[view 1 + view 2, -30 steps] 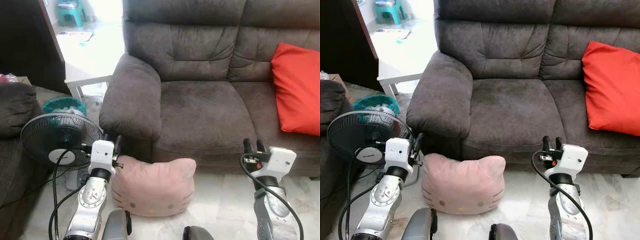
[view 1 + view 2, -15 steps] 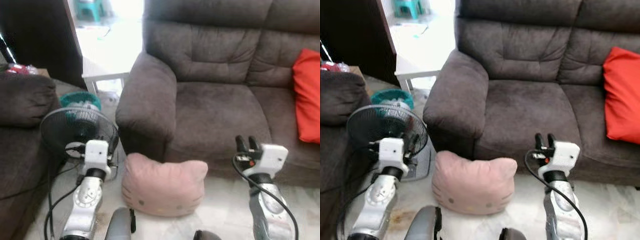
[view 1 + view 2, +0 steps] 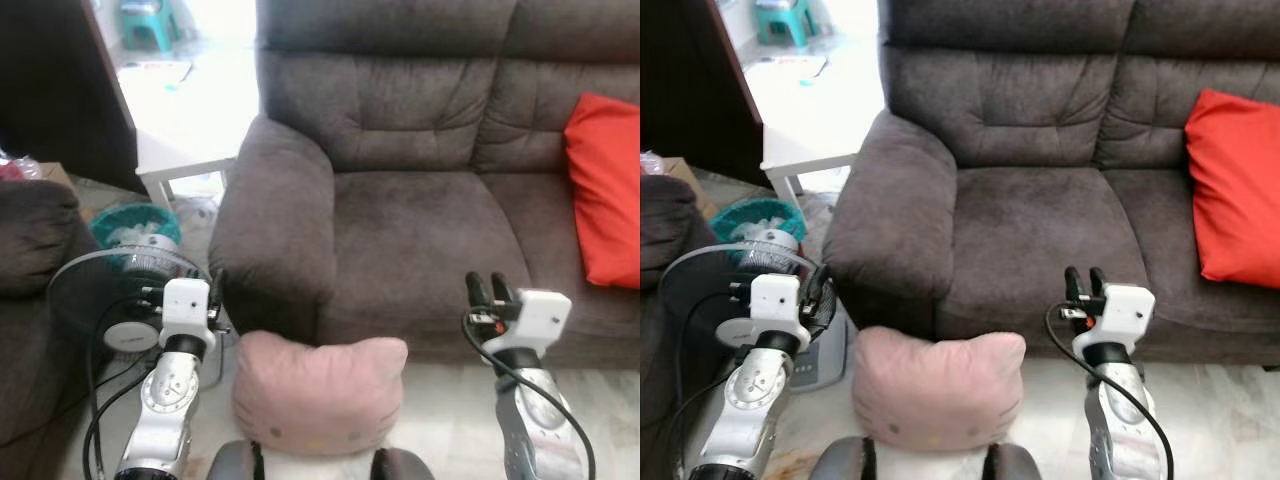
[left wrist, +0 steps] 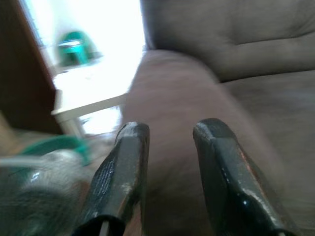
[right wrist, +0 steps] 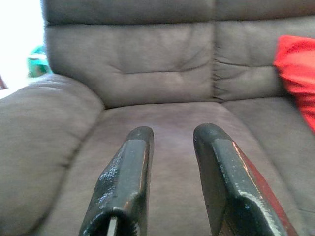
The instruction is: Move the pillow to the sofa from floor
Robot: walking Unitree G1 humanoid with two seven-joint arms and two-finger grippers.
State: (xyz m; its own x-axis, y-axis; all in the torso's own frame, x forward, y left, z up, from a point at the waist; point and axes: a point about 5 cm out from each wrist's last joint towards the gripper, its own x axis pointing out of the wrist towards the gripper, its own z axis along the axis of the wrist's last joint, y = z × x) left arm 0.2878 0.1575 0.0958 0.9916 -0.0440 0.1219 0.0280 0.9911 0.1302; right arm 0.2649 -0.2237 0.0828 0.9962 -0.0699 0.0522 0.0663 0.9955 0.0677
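A pink cat-face pillow [image 3: 318,392] lies on the pale floor against the front of the dark grey sofa [image 3: 420,220], below its left armrest [image 3: 272,230]. My left gripper [image 3: 214,290] is raised to the pillow's left, in front of the fan, open with nothing between its fingers [image 4: 125,162]. To the pillow's right my right gripper [image 3: 484,288] is held up before the seat's front edge, open and empty, its fingers [image 5: 216,162] pointing at the seat cushion.
A red cushion [image 3: 603,185] leans at the sofa's right end. A standing fan [image 3: 120,300] with cables is at my left, a teal basket [image 3: 132,225] behind it. A second dark couch [image 3: 30,240] is far left, a white low table [image 3: 180,160] beyond.
The whole picture has shifted a little sideways and partly back, so the camera has moved; the earlier pictures are blurred. The pillow now lies lower and nearer in view. Both grippers stay raised and open.
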